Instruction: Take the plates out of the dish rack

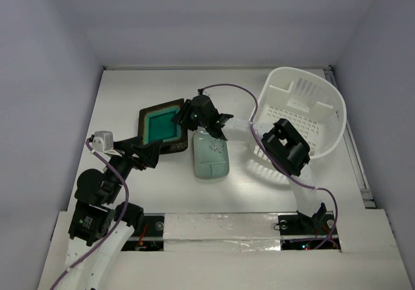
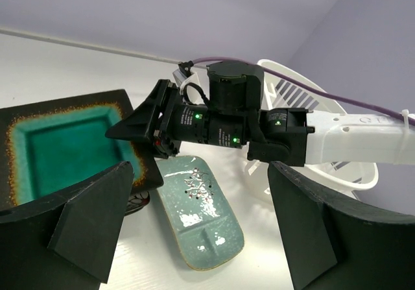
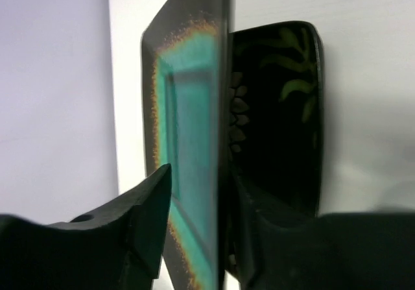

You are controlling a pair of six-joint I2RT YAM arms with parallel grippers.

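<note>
Right end effector (image 3: 201, 193) is at the right-hand edge of the teal plate (image 1: 161, 125), one finger either side of the rim; in the right wrist view the left finger (image 3: 146, 225) stands a bit off the rim with teal showing in the gap, so the jaws look loose, part-way apart and not clamped on it. That plate lies tilted on the black plate (image 1: 175, 149), which pokes out under its near right side; both are left of centre on the worktop (image 1: 130, 95). The mint plate (image 1: 210, 155) lies flat just right of them, under the right arm's wrist, touching neither end effector. Left end effector (image 1: 148, 152) is at the teal plate's near edge, fingers spread wide with nothing between them; from its own camera the teal plate is off to the left of the left finger and the mint plate shows in the gap, lower down. The rack (image 1: 285, 82) sits at the far right of the worktop, stands upright with its opening facing up, well apart from both end effectors; the right arm's elbow is in front of it.
</note>
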